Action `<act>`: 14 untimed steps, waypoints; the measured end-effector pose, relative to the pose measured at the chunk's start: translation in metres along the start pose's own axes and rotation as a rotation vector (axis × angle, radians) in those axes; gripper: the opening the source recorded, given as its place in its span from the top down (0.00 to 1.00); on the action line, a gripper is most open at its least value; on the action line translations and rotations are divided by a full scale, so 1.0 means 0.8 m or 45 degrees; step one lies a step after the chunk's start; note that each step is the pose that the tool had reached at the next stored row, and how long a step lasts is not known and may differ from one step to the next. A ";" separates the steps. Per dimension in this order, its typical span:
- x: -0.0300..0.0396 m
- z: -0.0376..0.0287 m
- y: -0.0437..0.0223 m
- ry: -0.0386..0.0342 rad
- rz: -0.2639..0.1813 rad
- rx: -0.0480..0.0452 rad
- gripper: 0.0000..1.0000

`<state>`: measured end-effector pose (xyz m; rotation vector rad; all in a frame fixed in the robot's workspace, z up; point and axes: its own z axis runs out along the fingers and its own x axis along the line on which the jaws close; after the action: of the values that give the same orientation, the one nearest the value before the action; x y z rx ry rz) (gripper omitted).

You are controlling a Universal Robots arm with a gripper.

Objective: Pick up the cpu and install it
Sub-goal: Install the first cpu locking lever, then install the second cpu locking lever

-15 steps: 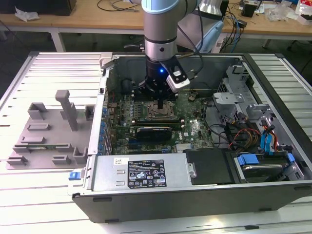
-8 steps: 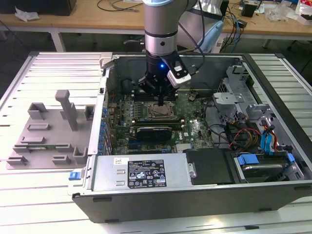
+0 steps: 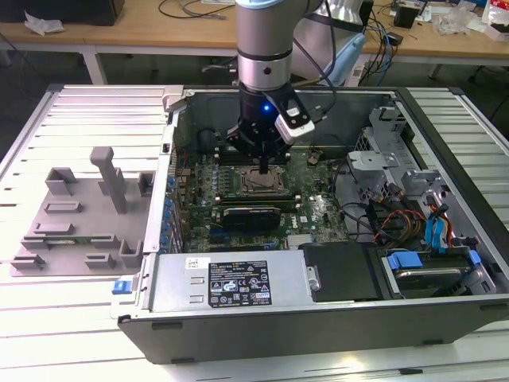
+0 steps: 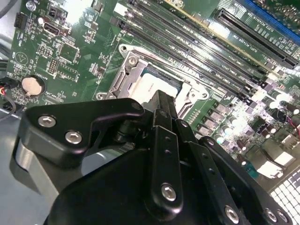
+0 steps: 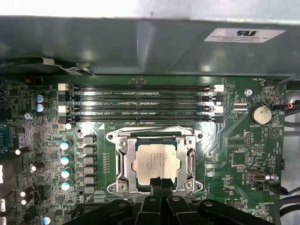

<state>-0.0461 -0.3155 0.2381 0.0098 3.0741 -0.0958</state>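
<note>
the gripper hangs right over the cpu, which lies flat inside the socket frame, and its fingers look pressed together with nothing held, though they are partly hidden.

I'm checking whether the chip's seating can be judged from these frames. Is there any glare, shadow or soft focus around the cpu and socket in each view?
First wrist view: the cpu evenly lit, soft sheen, sharp within the socket frame. Second wrist view: the gripper blocks much of the cpu; glare washes the board to one side. Exterior view: the cpu is dim under the gripper.
</note>
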 end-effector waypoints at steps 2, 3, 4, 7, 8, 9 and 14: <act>0.0000 -0.0003 0.0000 -0.0002 0.000 0.000 0.89; -0.0001 -0.0008 0.0000 0.0000 0.000 0.000 0.89; -0.0001 -0.0012 -0.0001 0.0000 0.000 0.000 0.89; -0.0001 -0.0014 -0.0001 0.0000 0.000 0.000 0.89; -0.0001 -0.0016 -0.0001 0.0000 0.000 0.000 0.89; -0.0001 -0.0017 -0.0001 0.0000 0.000 0.000 0.89; -0.0002 -0.0022 -0.0014 0.0002 0.000 0.000 0.89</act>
<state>-0.0460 -0.3165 0.2399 0.0096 3.0743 -0.0963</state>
